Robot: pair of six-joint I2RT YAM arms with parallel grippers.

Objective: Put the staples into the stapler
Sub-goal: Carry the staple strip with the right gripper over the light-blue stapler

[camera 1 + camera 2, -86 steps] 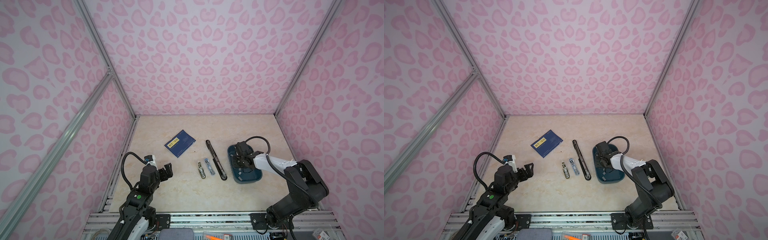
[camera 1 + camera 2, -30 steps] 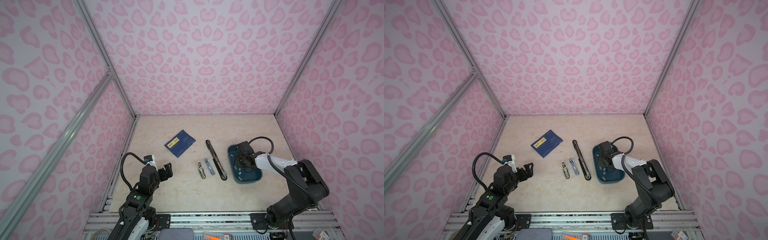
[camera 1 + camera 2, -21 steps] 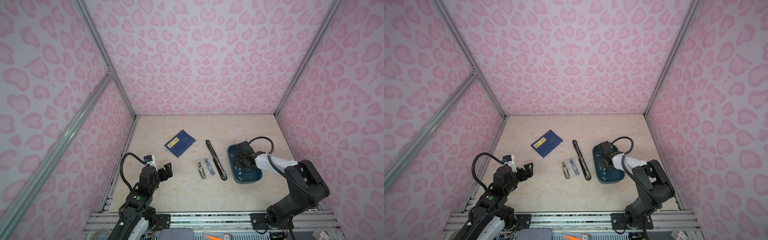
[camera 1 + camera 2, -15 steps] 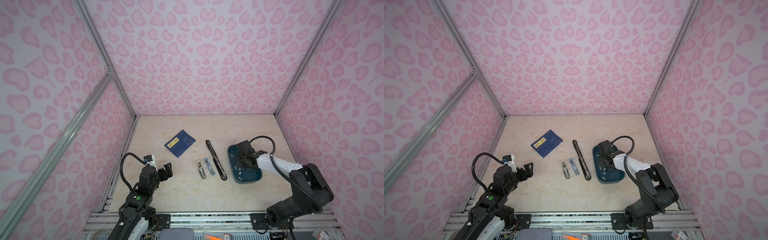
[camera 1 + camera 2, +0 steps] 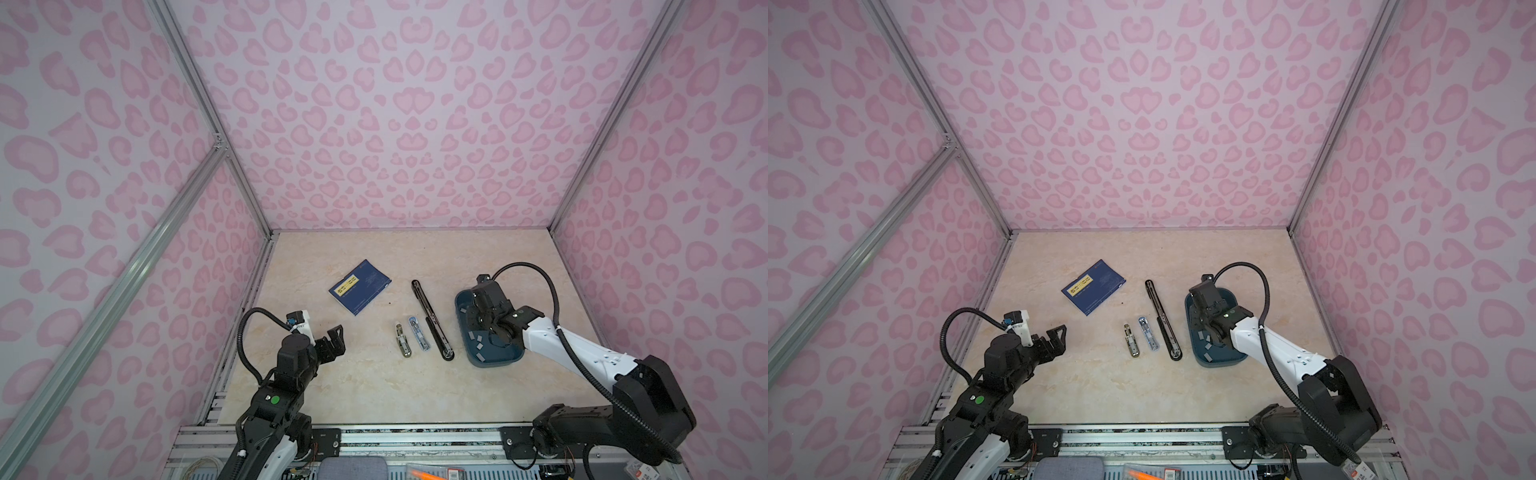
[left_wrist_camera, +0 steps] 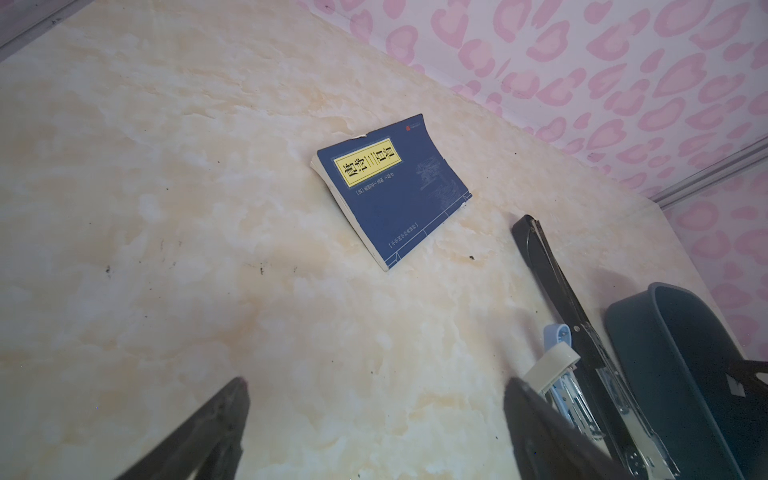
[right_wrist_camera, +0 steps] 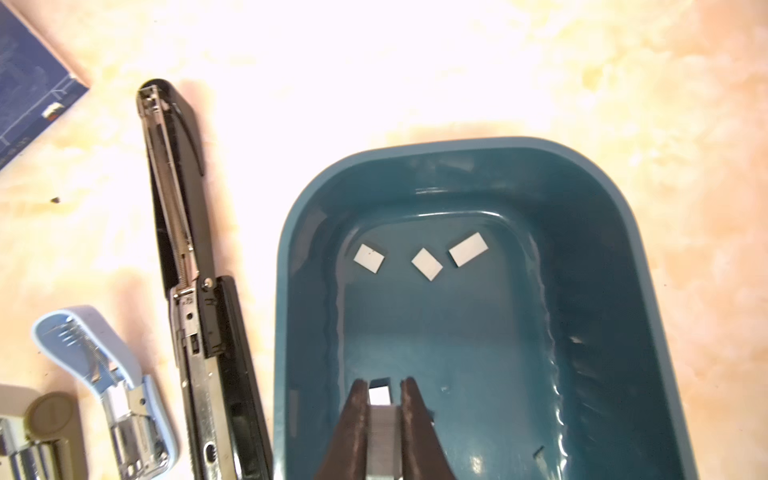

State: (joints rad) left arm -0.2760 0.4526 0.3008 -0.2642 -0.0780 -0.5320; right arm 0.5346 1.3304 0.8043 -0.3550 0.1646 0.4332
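Note:
My right gripper (image 7: 384,388) is raised above the floor of the teal tray (image 7: 457,145), shut on a ridged grey strip of staples (image 7: 382,428). Three more staples strips (image 7: 427,264) lie on the tray floor ahead of it. To the left of the tray a long black stapler (image 5: 430,320) lies opened flat, its metal channel (image 7: 168,195) facing up. Beside it lie a small light blue stapler (image 5: 417,338) and an olive one (image 5: 402,341), both open. My left gripper (image 5: 334,340) hovers open and empty over bare table at the front left, jaws wide in the left wrist view (image 6: 376,399).
A blue book (image 5: 360,286) lies behind the staplers, toward the back left. Pink patterned walls close in the table on three sides. The tray (image 5: 1217,363) sits right of centre, with my right arm reaching over its front right corner.
My right arm's elbow has swung outward to the right while its gripper closed slightly on the strip and lifted it from the tray floor. The left arm has not moved.

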